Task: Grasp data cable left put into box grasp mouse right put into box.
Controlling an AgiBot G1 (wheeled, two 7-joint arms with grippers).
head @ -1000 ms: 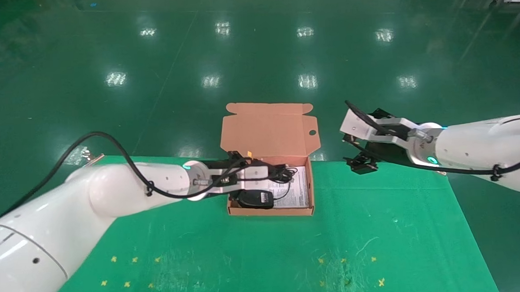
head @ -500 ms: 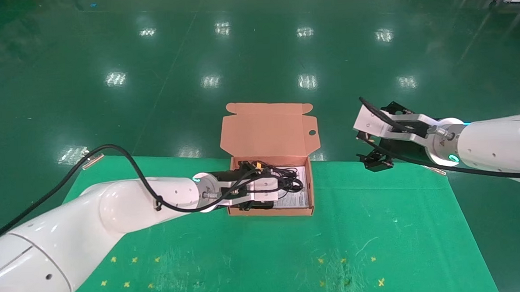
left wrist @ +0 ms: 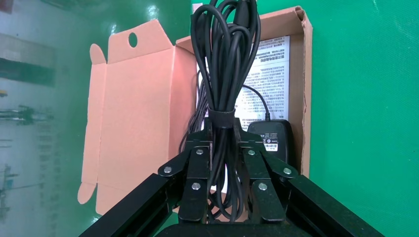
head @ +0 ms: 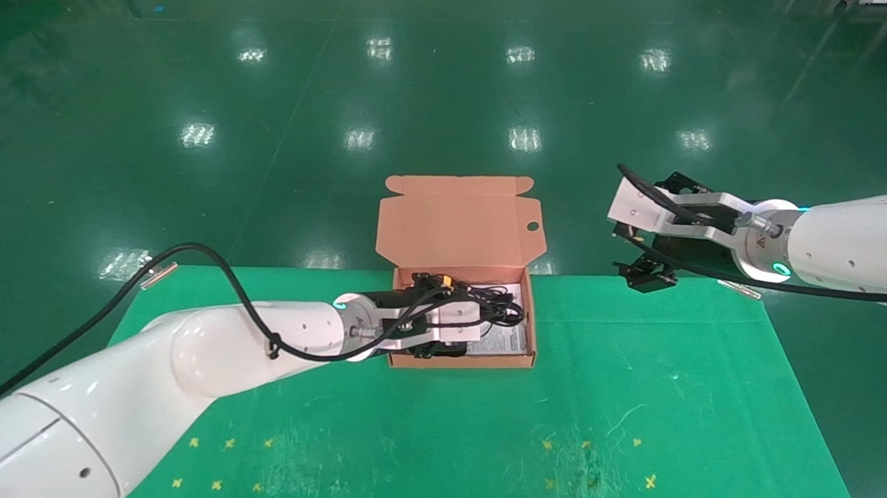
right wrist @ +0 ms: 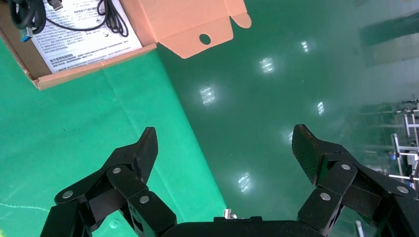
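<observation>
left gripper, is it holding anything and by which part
The left gripper is shut on the data cable, pinching the bundle just beside its tie, over the box. The right gripper holds nothing.

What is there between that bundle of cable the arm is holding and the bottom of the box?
Nothing blocks it. The left gripper holds the data cable over the open box, lid folded back. The mouse already lies in one corner on the printed sheet; the rest is free but for its cord. The right gripper is away, open.

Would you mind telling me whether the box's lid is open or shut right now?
Open. The box has its flap lid standing up behind it, so the printed sheet inside shows.
</observation>
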